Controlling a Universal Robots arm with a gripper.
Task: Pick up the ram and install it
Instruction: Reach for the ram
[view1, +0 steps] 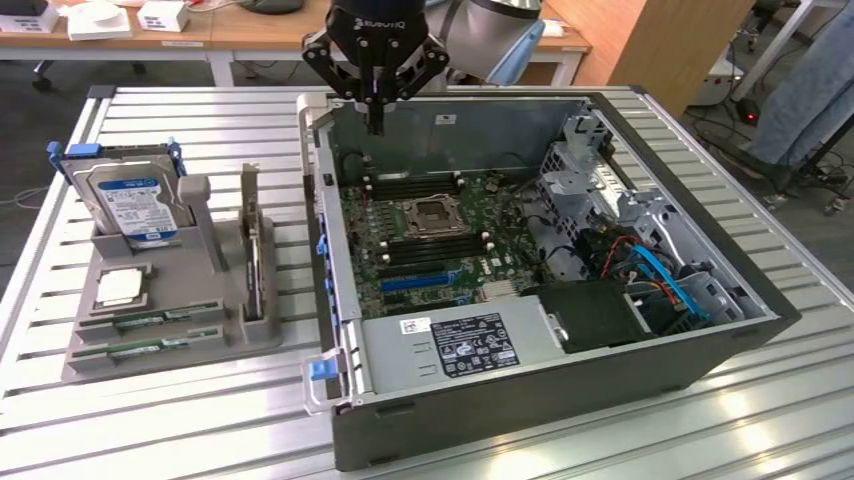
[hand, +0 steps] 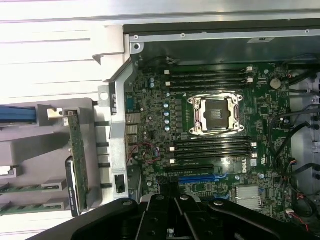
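Gripper: we see the gripper (view1: 376, 122) hanging above the back edge of the open computer case (view1: 534, 400), over the motherboard (view1: 387, 235).
Jaws: pressed together into one narrow tip.
Ram: we find the ram (view1: 150, 321) lying in a front slot of the grey holder (view1: 167, 362), with a second green stick in the slot just beside it, well apart from the gripper.
Holder: it stands on the slatted surface (view1: 174, 425) to the exterior view's left of the case, and it also carries the hard drive (view1: 134, 205) standing upright and the processor chip (view1: 120, 288).
Motherboard: the black memory slots (view1: 400, 185) run on both sides of the processor socket (view1: 434, 215).
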